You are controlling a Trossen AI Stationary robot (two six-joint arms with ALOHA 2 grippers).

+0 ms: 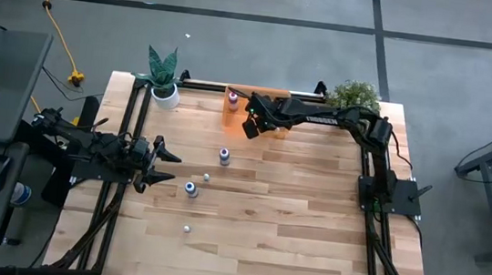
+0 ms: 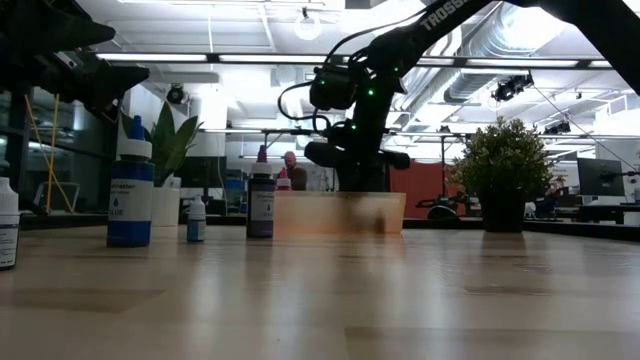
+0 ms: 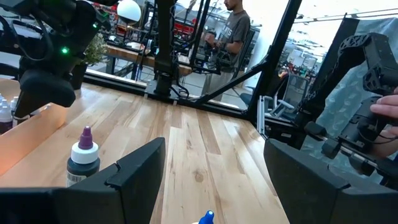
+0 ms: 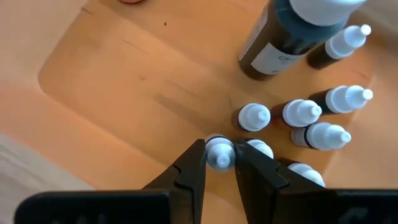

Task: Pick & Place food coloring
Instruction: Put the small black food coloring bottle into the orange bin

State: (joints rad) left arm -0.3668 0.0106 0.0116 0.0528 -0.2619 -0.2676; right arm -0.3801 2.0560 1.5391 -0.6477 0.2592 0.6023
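Gripping small white-capped bottle [image 4: 219,152] | right end effector [image 4: 220,163] clenched on it | inside orange bin [image 4: 124,81]

I count one orange tray [image 4: 124,81]. Inside it, through the right wrist camera, I see one large dark bottle [image 4: 273,43] and eight small droppers [image 4: 254,117] with white caps, clustered beside that bottle. Out on the bare table in front of the tray, from overhead, I count four loose bottles: two larger bottles [image 1: 224,156] nearer the tray and two tiny bottles [image 1: 186,228], one of them farthest from it. Two potted plants [image 1: 162,78] flank the tray, one on each side.
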